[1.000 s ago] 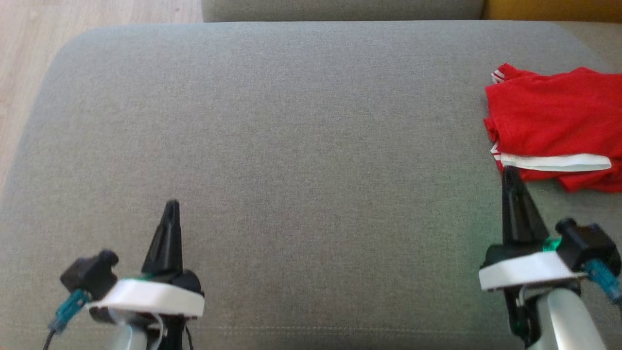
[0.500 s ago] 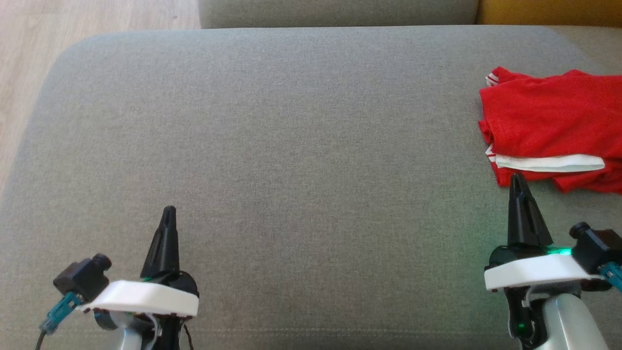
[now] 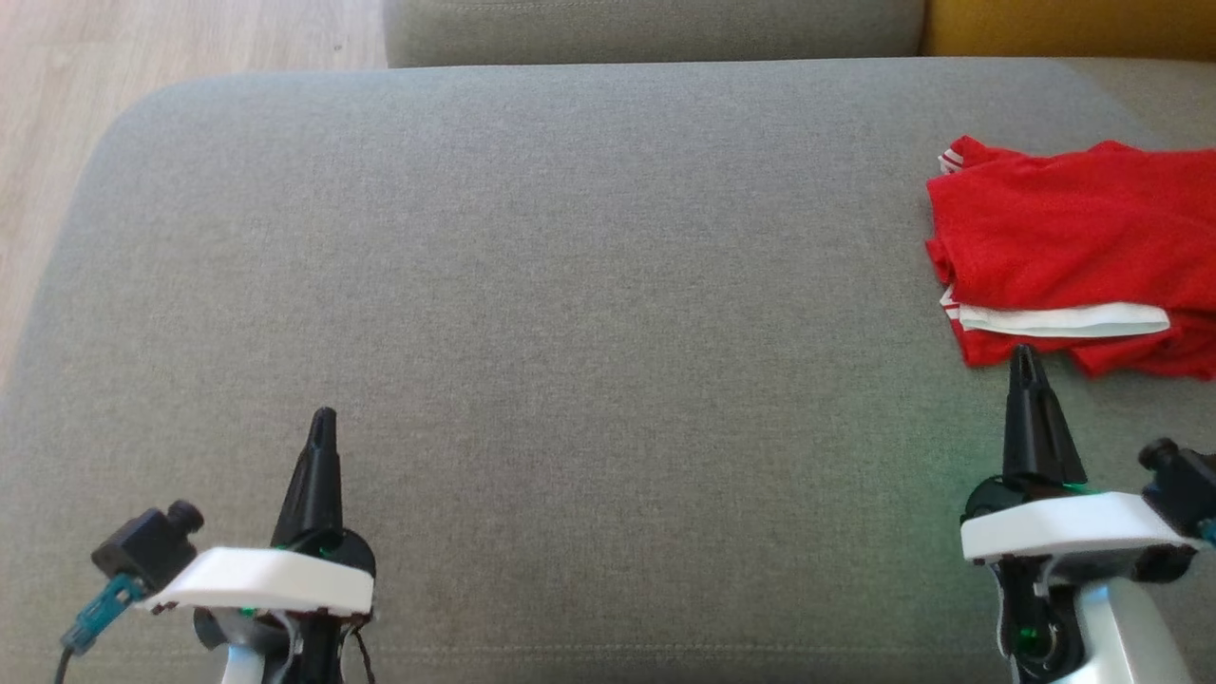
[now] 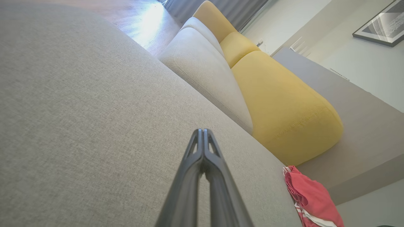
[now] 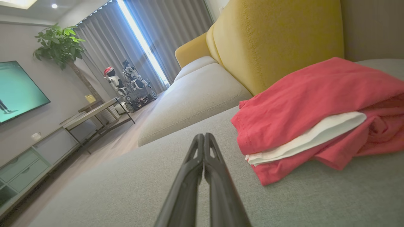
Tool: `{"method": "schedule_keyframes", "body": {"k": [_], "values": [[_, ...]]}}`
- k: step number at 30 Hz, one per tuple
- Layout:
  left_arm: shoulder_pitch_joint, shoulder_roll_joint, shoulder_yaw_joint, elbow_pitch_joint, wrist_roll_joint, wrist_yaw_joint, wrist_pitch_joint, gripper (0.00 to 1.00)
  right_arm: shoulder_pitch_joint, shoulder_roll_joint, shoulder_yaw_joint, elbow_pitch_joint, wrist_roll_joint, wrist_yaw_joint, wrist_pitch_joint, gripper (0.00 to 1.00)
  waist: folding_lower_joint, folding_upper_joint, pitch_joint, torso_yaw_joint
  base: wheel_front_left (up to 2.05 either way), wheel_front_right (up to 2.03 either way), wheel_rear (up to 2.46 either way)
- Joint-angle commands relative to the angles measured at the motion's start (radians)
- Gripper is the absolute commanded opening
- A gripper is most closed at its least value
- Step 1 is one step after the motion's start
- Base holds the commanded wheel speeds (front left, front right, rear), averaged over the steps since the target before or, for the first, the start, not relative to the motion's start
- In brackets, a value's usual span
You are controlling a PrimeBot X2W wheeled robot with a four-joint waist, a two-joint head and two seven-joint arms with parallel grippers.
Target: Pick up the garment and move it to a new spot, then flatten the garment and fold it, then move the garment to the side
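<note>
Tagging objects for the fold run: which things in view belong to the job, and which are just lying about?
Job: red garment, folded at the right of the grey seat cushion; left gripper, shut; right gripper, shut, empty, near the garment.
Lying about: yellow cushion, TV, potted plant, curtains, framed picture.
</note>
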Motion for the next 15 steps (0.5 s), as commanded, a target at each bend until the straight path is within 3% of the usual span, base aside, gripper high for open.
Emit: {"method": "schedule_keyframes", "body": {"k": [1, 15], "values": [[-0.047, 0.015, 0.025, -0.025, -0.031, -0.002, 0.007, 0.0, -0.037, -0.018, 0.0, -0.028, 0.044, 0.0, 0.008, 0.0, 0.0, -0.0001, -0.002, -0.001, 0.0, 0.0, 0.0], [-0.054, 0.019, 0.043, -0.017, -0.15, -0.003, 0.041, 0.0, -0.038, -0.023, -0.006, -0.019, 0.206, 0.0, 0.041, 0.0, 0.0, -0.0001, -0.015, -0.009, 0.0, 0.0, 0.0]]}}
